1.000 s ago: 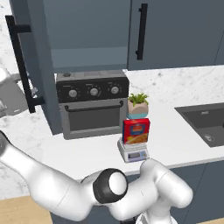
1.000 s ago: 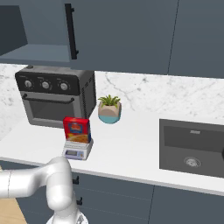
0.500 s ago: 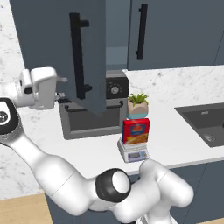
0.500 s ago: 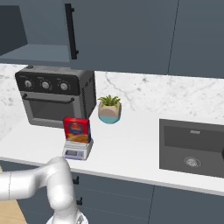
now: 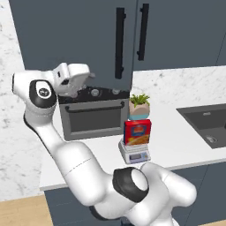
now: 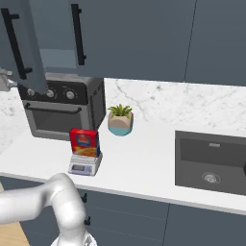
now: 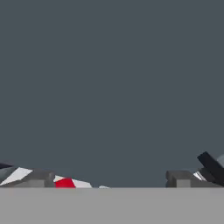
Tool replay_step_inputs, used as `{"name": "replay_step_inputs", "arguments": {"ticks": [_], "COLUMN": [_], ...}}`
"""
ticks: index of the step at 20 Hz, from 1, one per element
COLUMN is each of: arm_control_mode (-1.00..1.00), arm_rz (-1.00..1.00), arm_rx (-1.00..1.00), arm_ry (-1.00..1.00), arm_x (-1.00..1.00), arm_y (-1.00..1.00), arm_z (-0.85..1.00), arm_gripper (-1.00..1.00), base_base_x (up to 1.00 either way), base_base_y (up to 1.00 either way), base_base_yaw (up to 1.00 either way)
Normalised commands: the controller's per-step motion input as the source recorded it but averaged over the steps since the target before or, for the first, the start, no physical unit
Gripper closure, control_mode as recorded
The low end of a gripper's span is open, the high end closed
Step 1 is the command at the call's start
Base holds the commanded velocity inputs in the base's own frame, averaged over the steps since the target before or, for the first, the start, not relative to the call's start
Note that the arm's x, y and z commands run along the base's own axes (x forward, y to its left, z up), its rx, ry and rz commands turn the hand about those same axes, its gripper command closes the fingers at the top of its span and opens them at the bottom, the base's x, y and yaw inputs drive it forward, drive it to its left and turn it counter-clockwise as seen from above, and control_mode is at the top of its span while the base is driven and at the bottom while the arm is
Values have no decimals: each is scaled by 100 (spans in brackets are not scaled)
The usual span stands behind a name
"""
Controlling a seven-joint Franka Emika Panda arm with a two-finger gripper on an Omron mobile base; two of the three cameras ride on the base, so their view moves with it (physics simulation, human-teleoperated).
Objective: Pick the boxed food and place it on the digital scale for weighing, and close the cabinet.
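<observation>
The boxed food (image 5: 137,132) stands on the digital scale (image 5: 135,153) on the counter (image 6: 144,163); the released, empty hand (image 5: 84,75) presses the cabinet (image 5: 79,39) door, still partly open.

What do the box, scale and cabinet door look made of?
Box: looks like cardboard, with a matte red printed face. Scale: probably plastic, a plain light-grey body with a pale grey-blue display. Cabinet door: flat matte slate-blue panel, maybe painted wood, with black bar handles.

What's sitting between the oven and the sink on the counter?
In the right base view, between the oven and sink: a potted plant near the backsplash, then bare counter.
</observation>
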Motion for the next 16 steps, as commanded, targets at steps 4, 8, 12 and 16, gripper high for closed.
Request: {"name": "replay_step_inputs", "arguments": {"ticks": [4, 8, 12, 16], "arm_control_mode": [-100, -100, -100, -100], "arm_rz": [4, 5, 6, 20], "arm_rx": [20, 24, 23, 18], "arm_ry": [-8, 12, 10, -19], "arm_x": [66, 69, 49, 71], "arm_y": [-100, -100, -100, -100], "arm_z": [71, 56, 62, 14], "arm_gripper": [-100, -100, -100, -100], "base_base_x": [0, 0, 0, 0], "base_base_y": [0, 0, 0, 0], "base_base_yaw": [0, 0, 0, 0]}}
